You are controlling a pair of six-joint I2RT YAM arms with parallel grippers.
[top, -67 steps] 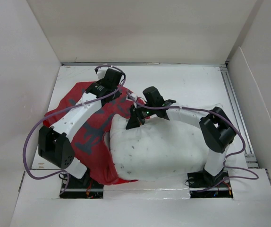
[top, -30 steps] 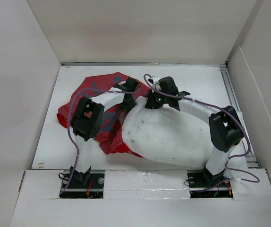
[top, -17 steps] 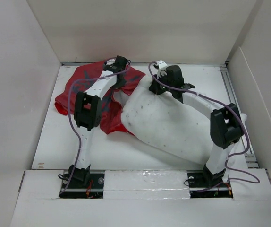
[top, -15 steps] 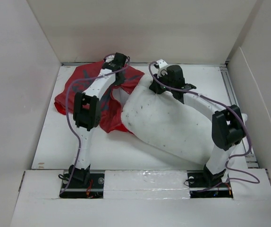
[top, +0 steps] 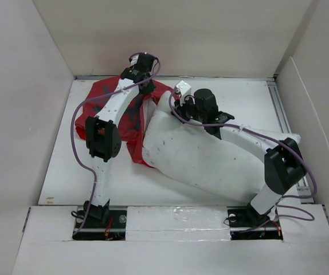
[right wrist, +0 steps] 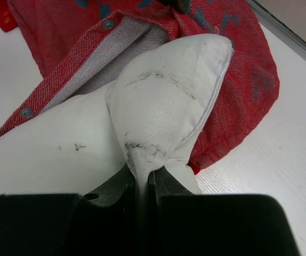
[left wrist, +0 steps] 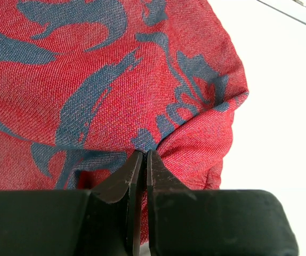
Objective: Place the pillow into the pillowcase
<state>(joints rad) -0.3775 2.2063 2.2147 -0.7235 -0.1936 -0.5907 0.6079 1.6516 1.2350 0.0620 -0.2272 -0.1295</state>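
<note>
The white pillow (top: 204, 157) lies slantwise across the table, its far-left corner (right wrist: 169, 90) beside the mouth of the red pillowcase (top: 113, 112). My right gripper (right wrist: 142, 178) is shut on a pinch of pillow cloth near that corner. The pillowcase (left wrist: 105, 80), dull red with grey-blue marks, is bunched at the back left; its snap-lined opening (right wrist: 89, 58) lies beside the pillow's corner. My left gripper (left wrist: 141, 157) is shut on a fold of the pillowcase at the far edge, near the back wall (top: 176, 34).
White walls box the table on three sides. A metal rail (top: 282, 109) runs along the right edge. Purple cables loop off both arms. Bare white table (top: 67, 172) shows at the front left.
Both arms have reached further back. The pillowcase was dragged up toward the back wall and the pillow's corner moved further back, beside its opening.
</note>
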